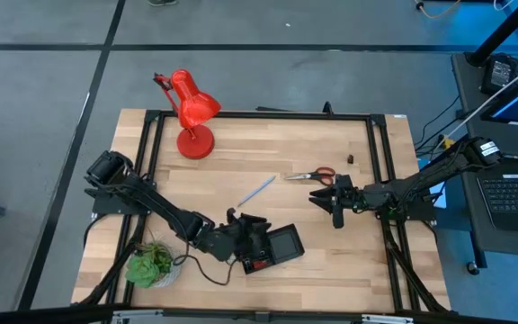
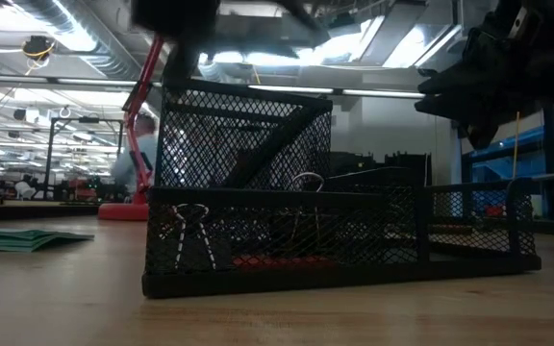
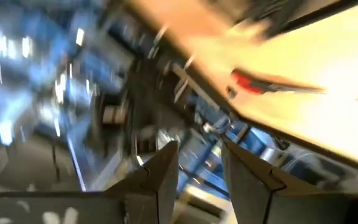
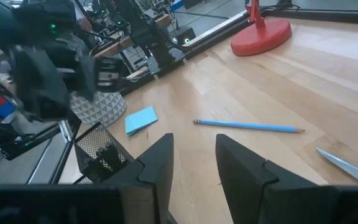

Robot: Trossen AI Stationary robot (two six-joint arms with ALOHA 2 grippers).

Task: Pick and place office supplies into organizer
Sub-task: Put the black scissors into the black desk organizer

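Observation:
The black mesh organizer [image 1: 286,243] [image 2: 287,231] sits on its base near the table's near edge; binder clips [image 2: 192,235] and a red piece [image 2: 277,259] lie inside. My left gripper [image 1: 241,236] [image 3: 199,168] hovers open over its left end, holding nothing. My right gripper [image 1: 334,205] [image 4: 194,158] hangs open above bare wood, right of the organizer and just near of the red-handled scissors [image 1: 313,175]. The light blue pen [image 1: 254,191] [image 4: 247,126] lies flat mid-table. The light blue notepad [image 4: 140,119] [image 2: 17,238] lies flat by the plant pot.
A red desk lamp [image 1: 192,117] stands at the far left of the table. A green potted plant [image 1: 151,265] stands at the near left corner. A tiny dark item [image 1: 350,160] lies beyond the scissors. Bare wood shows between lamp, pen and scissors.

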